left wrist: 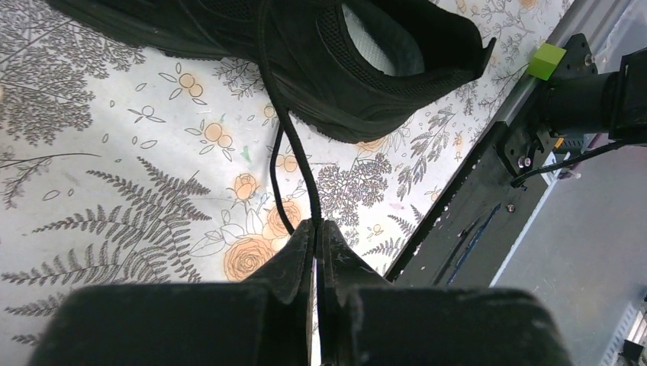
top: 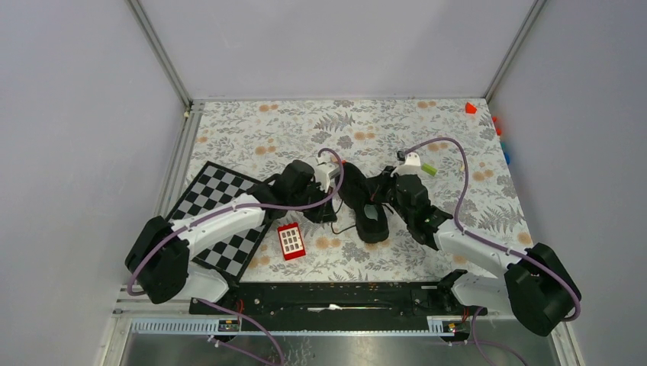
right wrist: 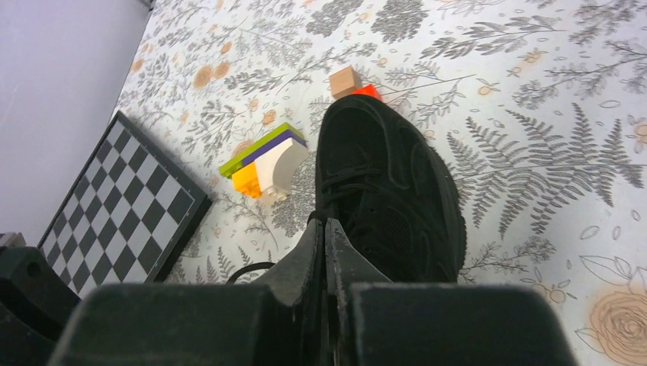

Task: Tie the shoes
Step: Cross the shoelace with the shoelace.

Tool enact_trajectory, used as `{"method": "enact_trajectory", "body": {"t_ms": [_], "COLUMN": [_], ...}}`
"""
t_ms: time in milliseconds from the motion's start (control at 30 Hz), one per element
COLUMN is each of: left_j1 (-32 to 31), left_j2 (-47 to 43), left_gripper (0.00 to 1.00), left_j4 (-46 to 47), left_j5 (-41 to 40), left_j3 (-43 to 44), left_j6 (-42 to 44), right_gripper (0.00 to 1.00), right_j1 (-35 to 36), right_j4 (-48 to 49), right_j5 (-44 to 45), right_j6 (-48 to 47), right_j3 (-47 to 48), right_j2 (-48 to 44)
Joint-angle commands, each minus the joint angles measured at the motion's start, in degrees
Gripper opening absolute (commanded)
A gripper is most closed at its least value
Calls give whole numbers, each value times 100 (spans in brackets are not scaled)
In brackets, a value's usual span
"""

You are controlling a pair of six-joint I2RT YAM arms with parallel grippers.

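One black low-top shoe lies mid-table between the two arms, its heel opening towards the near edge. In the left wrist view the shoe fills the top, pale insole showing. A thin black lace runs taut from it into my left gripper, which is shut on that lace. My right gripper is shut too, its tips held clear above the laced side of the shoe. They seem to pinch a lace end. A loose lace loop curls left of its fingers.
A chessboard lies at the left with a red keypad-like block beside it. A stack of coloured blocks, a tan cube and a green block sit near the shoe. A black rail borders the near edge.
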Motion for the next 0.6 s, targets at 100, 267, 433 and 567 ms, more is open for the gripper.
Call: {"method": "enact_trajectory", "body": {"t_ms": [100, 267, 433, 567], "left_j1": [-51, -56, -50, -51], "left_j2": [249, 144, 81, -48], "left_gripper": [0, 0, 0, 0], "left_j4": [393, 408, 345, 305], "left_j5": [-359, -508, -557, -666], "left_j3": [409, 477, 493, 449], "left_j6": [-332, -342, -293, -248], "right_gripper": [8, 51, 60, 63], "right_j1": [1, -65, -116, -223], "right_j4": [-91, -924, -1928, -2918], "right_j5": [617, 6, -1070, -1685], "right_j6": [-242, -1540, -2947, -3722], "right_j3": [15, 172, 397, 807], "right_j2": [-512, -908, -1054, -951]}}
